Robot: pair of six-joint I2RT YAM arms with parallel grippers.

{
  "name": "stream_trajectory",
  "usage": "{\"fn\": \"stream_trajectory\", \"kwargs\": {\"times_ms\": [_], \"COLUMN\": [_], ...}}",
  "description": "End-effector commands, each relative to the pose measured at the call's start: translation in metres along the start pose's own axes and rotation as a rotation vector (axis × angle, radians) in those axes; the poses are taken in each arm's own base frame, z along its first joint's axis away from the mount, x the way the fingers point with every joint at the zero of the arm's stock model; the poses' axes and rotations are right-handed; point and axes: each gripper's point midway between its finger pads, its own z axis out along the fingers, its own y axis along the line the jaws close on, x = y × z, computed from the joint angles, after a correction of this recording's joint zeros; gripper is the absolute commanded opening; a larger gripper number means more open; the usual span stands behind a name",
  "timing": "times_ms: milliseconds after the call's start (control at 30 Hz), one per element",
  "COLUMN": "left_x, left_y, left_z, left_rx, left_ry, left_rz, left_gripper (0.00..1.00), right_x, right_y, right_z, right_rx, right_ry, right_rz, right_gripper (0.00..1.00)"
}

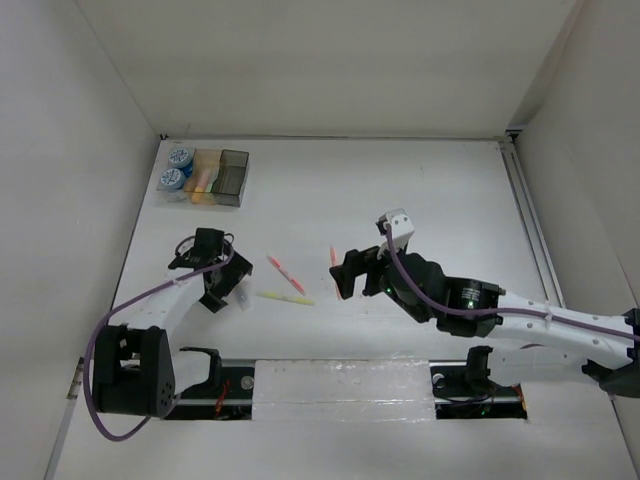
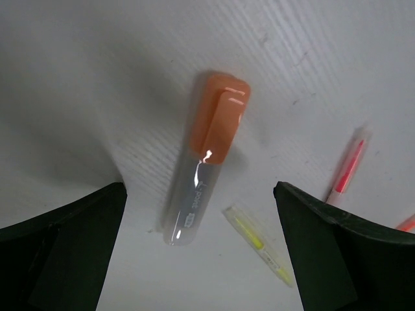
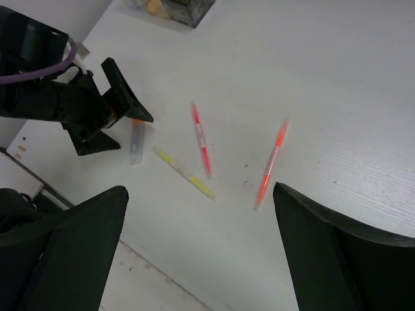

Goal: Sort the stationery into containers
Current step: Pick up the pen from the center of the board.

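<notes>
On table [image 1: 400, 200], two red pens [image 3: 201, 138] [image 3: 271, 165], one yellow pen [image 3: 185, 173], one marker [image 2: 207, 155], left gripper [image 2: 199, 191], right gripper [image 3: 199, 189] both open, empty

Left arm [image 1: 168, 296], right arm [image 1: 520, 318]: jaws spread wide.

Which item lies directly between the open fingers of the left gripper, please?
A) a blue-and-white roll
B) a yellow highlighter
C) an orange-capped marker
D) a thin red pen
C: the left wrist view shows the orange-capped marker lying flat, centred between the spread fingers of the left gripper, while the yellow highlighter lies off to one side.
</notes>
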Motion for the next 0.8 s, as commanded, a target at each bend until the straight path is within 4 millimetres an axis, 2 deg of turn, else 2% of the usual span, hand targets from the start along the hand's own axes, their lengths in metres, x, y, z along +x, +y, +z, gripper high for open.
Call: {"fn": "stream_trajectory", "kwargs": {"times_ms": [0,100,167,200,233,333,367,400,467,500,667,700,767], "left_x": [-0.001,-0.002,-0.004,0.0,0.0,0.004,0.001,0.007,0.006,0.007,0.009,0.01,0.017], "left_y": [0.002,0.007,0.016,0.023,0.018,0.028,0.023,0.026,0.029,0.031,0.034,0.037,0.037], "left_z": [0.009,0.013,0.017,0.022,0.022,0.03,0.031,0.034,0.034,0.035,0.038,0.037,0.039], "left_rx": [0.003,-0.029,-0.086,-0.112,-0.092,-0.168,-0.172,-0.198,-0.233,-0.24,-0.28,-0.289,-0.309], "left_ry": [-0.023,-0.028,-0.04,-0.022,-0.02,0.01,0.003,0.025,0.027,0.032,0.049,0.055,0.076], "left_rz": [-0.015,-0.013,-0.007,0.012,0.01,0.021,0.033,0.051,0.057,0.059,0.076,0.077,0.118], "left_gripper": [0.99,0.95,0.93,0.89,0.89,0.88,0.86,0.85,0.85,0.84,0.76,0.69,0.63], "right_x": [-0.019,-0.018,-0.022,-0.025,-0.023,-0.023,-0.03,-0.03,-0.033,-0.028,-0.032,-0.031,-0.03], "right_y": [0.009,0.009,0.006,0.005,0.005,0.003,0.003,0.003,0.001,0.001,0.003,0.004,0.006], "right_z": [-0.005,-0.006,-0.007,-0.009,-0.011,-0.014,-0.019,-0.019,-0.024,-0.023,-0.028,-0.029,-0.029], "right_rx": [-0.063,-0.074,-0.067,-0.072,-0.082,-0.087,-0.098,-0.098,-0.106,-0.111,-0.136,-0.145,-0.153], "right_ry": [-0.065,-0.065,-0.076,-0.083,-0.08,-0.09,-0.11,-0.11,-0.123,-0.111,-0.118,-0.114,-0.11], "right_rz": [0.041,0.044,0.042,0.048,0.049,0.056,0.071,0.071,0.081,0.075,0.084,0.074,0.073], "right_gripper": [1.0,1.0,1.0,1.0,1.0,1.0,1.0,1.0,1.0,1.0,1.0,1.0,1.0]}}
